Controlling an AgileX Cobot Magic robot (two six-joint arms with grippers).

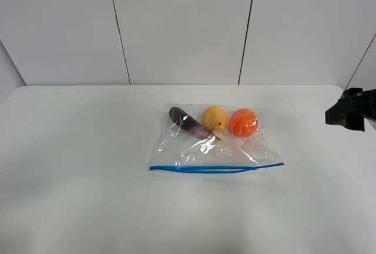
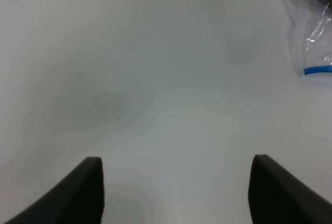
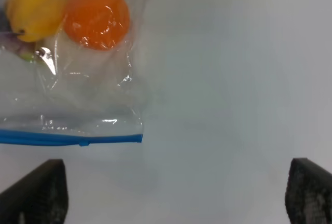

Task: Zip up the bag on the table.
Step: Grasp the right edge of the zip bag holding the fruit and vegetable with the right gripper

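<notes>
White table (image 1: 70, 166) | bag (image 1: 214, 148) flat near centre | left pincer (image 2: 176, 193) spread, apart from bag; right pincer (image 3: 174, 193) spread, apart from bag

The counter (image 1: 76, 166) is plain white. The bag (image 1: 205, 148) is clear and shiny, with a bright blue strip (image 1: 217, 167) along one edge. Inside it are a dark purple eggplant (image 1: 189, 122), a yellow fruit (image 1: 215, 118) and an orange fruit (image 1: 243, 122). The left hand (image 2: 174, 193) and right hand (image 3: 171, 198) are black. The wall (image 1: 176, 24) is pale grey with thin dark lines
</notes>
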